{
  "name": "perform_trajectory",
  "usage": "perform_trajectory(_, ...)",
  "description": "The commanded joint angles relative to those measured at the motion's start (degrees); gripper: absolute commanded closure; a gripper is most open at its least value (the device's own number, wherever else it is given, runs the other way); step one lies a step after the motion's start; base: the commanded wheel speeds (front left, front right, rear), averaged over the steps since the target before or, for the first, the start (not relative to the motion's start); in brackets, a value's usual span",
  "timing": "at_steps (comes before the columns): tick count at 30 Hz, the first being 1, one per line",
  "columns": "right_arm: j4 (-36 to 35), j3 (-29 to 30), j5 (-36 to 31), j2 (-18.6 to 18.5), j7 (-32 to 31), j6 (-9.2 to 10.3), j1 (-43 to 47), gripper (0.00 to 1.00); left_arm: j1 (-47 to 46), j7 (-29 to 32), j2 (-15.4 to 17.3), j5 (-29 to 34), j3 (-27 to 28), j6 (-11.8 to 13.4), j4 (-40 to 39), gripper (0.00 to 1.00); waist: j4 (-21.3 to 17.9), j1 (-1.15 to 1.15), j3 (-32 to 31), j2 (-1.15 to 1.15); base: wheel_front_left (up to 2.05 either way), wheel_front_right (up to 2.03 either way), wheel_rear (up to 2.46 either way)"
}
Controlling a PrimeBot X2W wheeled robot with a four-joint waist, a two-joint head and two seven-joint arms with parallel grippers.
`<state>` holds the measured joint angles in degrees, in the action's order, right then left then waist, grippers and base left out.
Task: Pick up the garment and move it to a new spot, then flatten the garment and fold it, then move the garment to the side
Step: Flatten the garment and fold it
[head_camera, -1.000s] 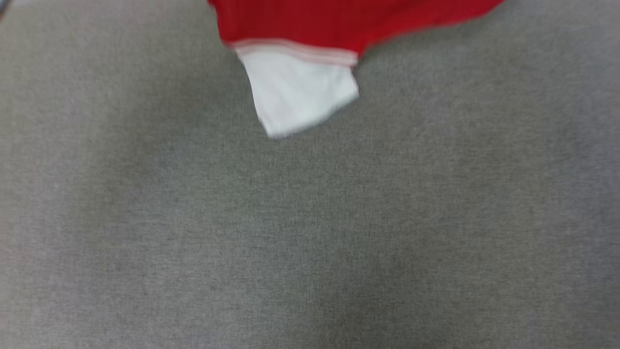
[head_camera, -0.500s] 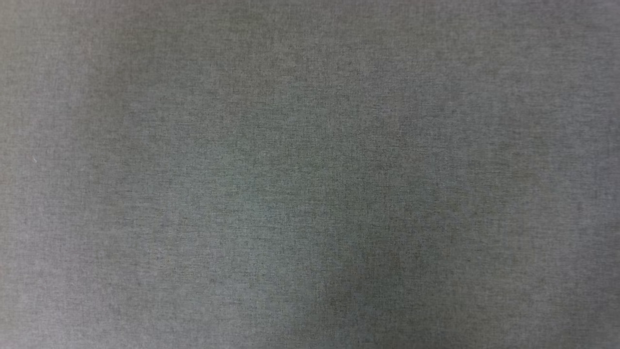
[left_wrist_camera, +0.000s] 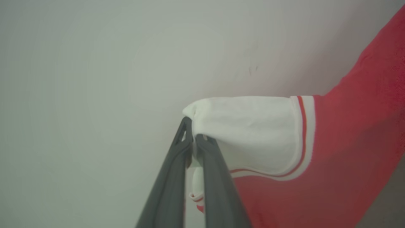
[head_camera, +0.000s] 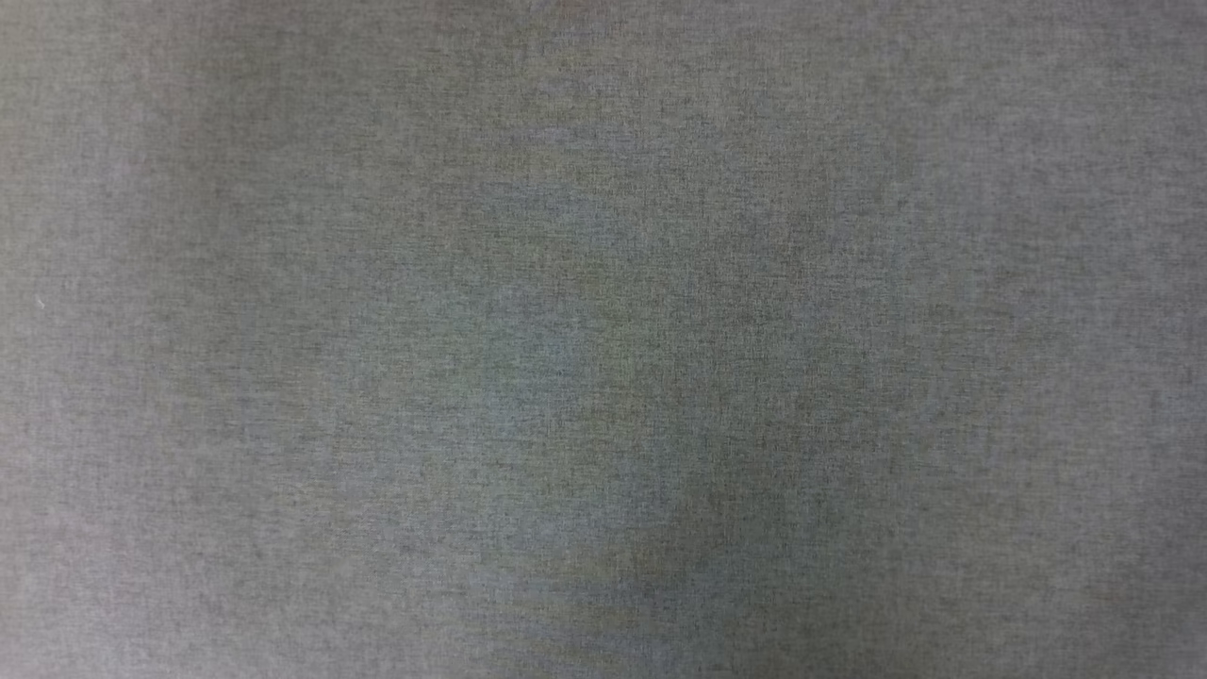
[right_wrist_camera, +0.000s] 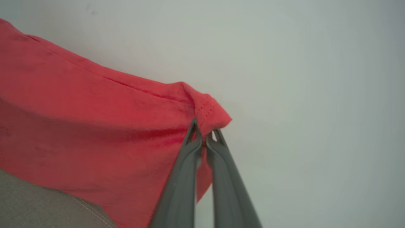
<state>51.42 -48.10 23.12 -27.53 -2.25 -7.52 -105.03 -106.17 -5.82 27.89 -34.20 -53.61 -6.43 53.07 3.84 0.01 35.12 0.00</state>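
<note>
The garment (left_wrist_camera: pixel 348 152) is red with a white sleeve (left_wrist_camera: pixel 253 133) edged in red-white stripes. In the left wrist view my left gripper (left_wrist_camera: pixel 194 134) is shut on the tip of that white sleeve, and the cloth hangs to the right, raised in front of a pale wall. The right wrist view has my right gripper (right_wrist_camera: pixel 204 134) shut on a stitched red corner of the garment (right_wrist_camera: pixel 95 126), with the red cloth spreading to the left.
The head view looks down on a grey woven fabric surface (head_camera: pixel 603 339). A strip of the same grey surface (right_wrist_camera: pixel 38 205) shows under the hanging cloth in the right wrist view. A plain pale wall (left_wrist_camera: pixel 95 79) stands behind the garment.
A second ago the red cloth and white sleeve showed at the top of the head view. They have since left that view, which holds bare grey fabric.
</note>
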Motion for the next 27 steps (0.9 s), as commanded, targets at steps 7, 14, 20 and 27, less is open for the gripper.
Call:
perform_trajectory(7, -0.3, -4.5, 3.8, -0.3, 4.9, 0.06, 12.6, 1.00, 13.9, -5.3, -0.7, -2.9, -1.5, -0.4, 0.4, 1.00, -0.3, -0.01, -2.8, 0.00, 0.00, 0.00, 0.00)
perform_trajectory(14, -3.4, -7.8, 7.5, -2.6, 8.5, 0.06, 27.2, 1.00, 32.1, -8.3, 1.1, -6.2, -1.6, 2.1, -4.3, 1.00, -0.1, -0.01, -8.3, 0.00, 0.00, 0.00, 0.00)
perform_trajectory(20, -8.9, -10.5, 10.6, -5.8, 8.7, 0.06, 40.2, 1.00, 49.4, -9.1, 4.8, -9.1, -0.9, 7.3, -14.2, 1.00, -0.1, -0.01, -13.4, 0.00, 0.00, 0.00, 0.00)
perform_trajectory(27, -13.8, -11.4, 13.8, -9.5, 8.3, 0.05, 52.4, 1.00, 66.2, -9.0, 9.7, -12.2, -1.0, 14.5, -26.3, 1.00, -0.2, -0.01, -19.2, 0.00, 0.00, 0.00, 0.00)
